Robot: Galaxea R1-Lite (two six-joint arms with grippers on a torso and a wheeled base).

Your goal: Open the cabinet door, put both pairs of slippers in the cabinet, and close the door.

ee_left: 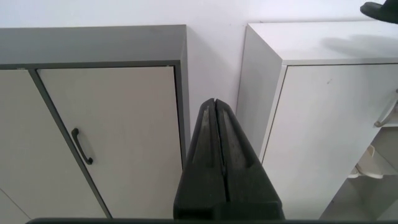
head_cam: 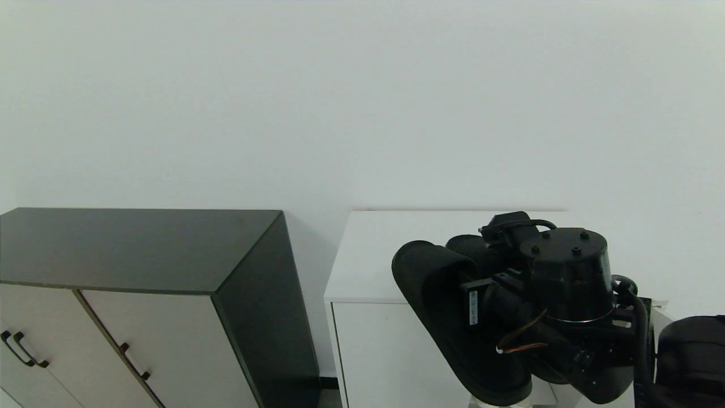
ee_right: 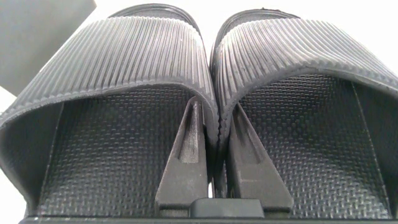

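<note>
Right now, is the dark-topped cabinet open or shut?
Shut. The cabinet has its doors flush with the front, handles facing out; nothing of the inside shows.

Showing a matte black right arm (head_cam: 595,368), swelling into a squat cylindrical wrist housing (head_cam: 569,272) and carrying small round screws (head_cam: 573,249) on its flat cap. Trailing a thin orange-and-red cable (head_cam: 524,340) beside a thicker black hose (head_cam: 642,328), and bearing a small white label (head_cam: 473,307) on one boxy link. Ending in the right gripper (ee_right: 216,112), tapering as two dark, grooved, wedge-shaped fingers (ee_right: 186,155). Presenting the left gripper (ee_left: 215,106) as two black rubbery blades, meeting along one thin centre seam.
</note>
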